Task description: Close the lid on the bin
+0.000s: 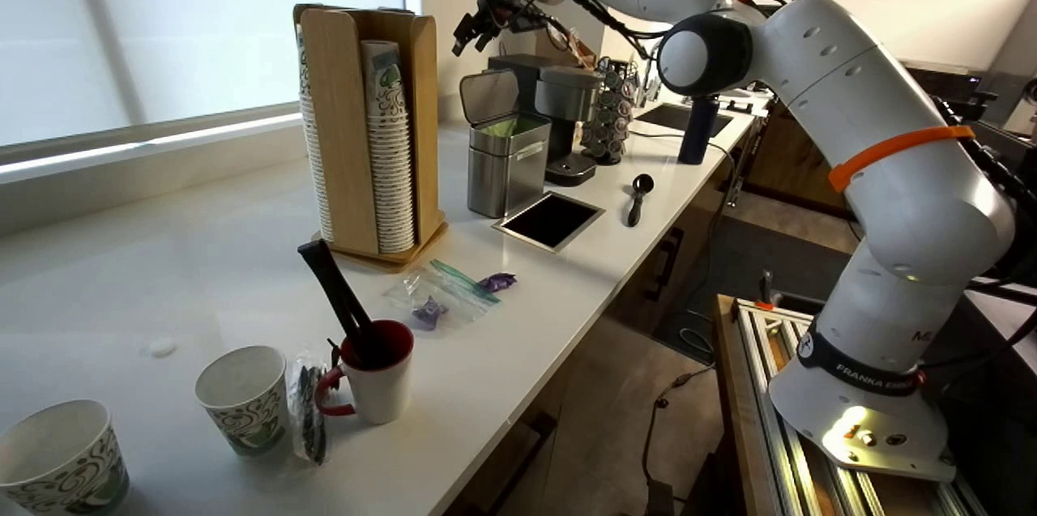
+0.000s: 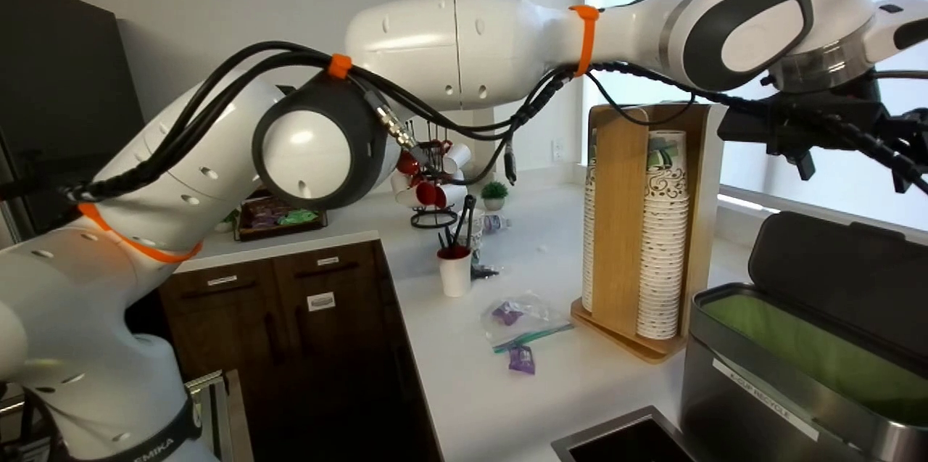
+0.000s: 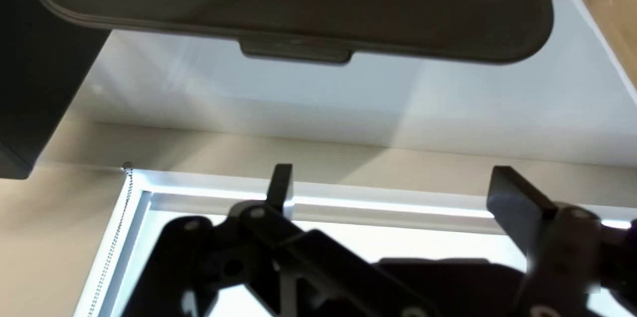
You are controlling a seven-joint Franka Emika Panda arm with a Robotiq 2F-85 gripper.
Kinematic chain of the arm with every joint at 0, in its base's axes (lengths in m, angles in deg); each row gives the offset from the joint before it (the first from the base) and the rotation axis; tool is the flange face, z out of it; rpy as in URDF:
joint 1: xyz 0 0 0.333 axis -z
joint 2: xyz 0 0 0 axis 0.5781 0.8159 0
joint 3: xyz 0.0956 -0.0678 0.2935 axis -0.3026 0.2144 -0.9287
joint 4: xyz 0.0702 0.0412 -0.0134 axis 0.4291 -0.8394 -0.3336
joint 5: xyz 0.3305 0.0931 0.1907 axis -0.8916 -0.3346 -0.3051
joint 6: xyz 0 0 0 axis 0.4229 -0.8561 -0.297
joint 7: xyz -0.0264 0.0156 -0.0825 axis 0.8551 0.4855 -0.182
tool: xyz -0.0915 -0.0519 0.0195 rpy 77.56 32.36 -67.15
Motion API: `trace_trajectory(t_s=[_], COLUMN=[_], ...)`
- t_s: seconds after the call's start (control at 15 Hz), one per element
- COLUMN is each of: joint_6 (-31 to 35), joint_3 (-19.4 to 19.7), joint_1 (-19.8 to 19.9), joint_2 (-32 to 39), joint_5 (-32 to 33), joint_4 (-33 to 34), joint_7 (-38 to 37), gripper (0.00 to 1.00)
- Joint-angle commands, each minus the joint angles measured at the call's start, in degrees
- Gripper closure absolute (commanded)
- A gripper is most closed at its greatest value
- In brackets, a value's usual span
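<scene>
- We see the gripper (image 3: 393, 187) spread wide, blk. fingers (image 3: 517, 205) well apart, nothing gripped; posn. above lid (image 2: 848, 281), clear of it.
- Lid: flat dk. grey panel, rounded corners, edge tab (image 3: 296, 51); raised from rim of bin (image 1: 522, 176).
- Bin: boxy, satin metal, grn. liner (image 2: 812, 349); on white counter (image 1: 202, 257) btwn. wooden cup holder (image 1: 340, 135) & coffee maker (image 1: 571, 91).

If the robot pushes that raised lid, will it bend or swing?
The lid looks fairly stiff, since its flat panel stands without sagging. It would likely swing down when pushed, because it meets the bin along one edge.
</scene>
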Motion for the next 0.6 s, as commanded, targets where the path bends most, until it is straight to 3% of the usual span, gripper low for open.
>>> trace_trajectory(t_s=[0.0,0.53], joint_6=[0.2,-0.5], joint_3=[0.0,3.1], joint_1=[0.0,-1.0], joint_2=[0.3,2.3], joint_5=[0.0,2.7], joint_4=[0.1,1.2], joint_7=[-0.2,-3.3], gripper=[0.00,0.00])
